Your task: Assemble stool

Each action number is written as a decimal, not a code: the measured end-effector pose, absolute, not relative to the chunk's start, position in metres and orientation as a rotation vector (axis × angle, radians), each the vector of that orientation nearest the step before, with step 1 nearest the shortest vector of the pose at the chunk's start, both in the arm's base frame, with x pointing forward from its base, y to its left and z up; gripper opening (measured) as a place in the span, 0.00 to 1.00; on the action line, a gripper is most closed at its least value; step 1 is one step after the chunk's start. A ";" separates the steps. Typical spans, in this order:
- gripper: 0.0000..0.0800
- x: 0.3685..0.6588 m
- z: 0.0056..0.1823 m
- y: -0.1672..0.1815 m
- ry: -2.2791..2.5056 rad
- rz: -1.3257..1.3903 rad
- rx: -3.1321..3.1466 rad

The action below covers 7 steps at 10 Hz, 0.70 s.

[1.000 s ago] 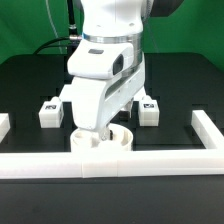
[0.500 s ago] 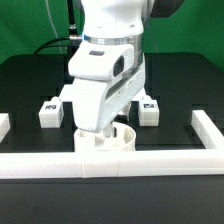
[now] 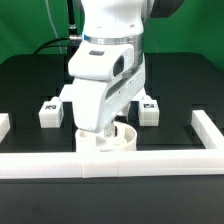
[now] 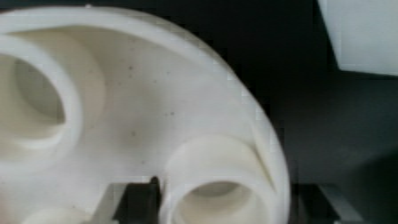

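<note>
The stool's round white seat [image 3: 123, 136] lies on the black table just behind the front rail, partly hidden by the arm's white hand [image 3: 100, 95] hanging straight over it. In the wrist view the seat [image 4: 160, 90] fills the left and middle of the picture, with one large socket and a smaller round one showing. My gripper [image 4: 226, 200] is shut on the seat's edge around the smaller socket, a dark finger [image 4: 139, 198] pressed against each side. Two tagged legs stand behind the seat, one [image 3: 48, 112] on the exterior view's left and one [image 3: 149, 110] on its right.
A long white rail [image 3: 160, 165] runs along the front, with a side rail [image 3: 208, 125] on the exterior view's right and a short stub [image 3: 4, 124] on its left. A white piece [image 4: 365, 30] shows beyond the seat in the wrist view.
</note>
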<state>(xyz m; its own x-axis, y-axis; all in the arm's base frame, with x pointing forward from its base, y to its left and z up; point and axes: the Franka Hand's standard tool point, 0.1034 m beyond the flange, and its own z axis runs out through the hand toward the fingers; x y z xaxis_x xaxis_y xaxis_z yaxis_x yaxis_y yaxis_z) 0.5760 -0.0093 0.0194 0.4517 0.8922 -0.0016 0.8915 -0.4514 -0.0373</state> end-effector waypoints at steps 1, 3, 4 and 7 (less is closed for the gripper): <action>0.40 0.576 0.019 -0.009 -1.629 0.032 -2.650; 0.40 0.576 0.019 0.005 -1.652 0.037 -2.633; 0.40 0.576 0.020 0.022 -1.685 0.045 -2.607; 0.40 0.576 0.020 0.069 -1.683 0.040 -2.603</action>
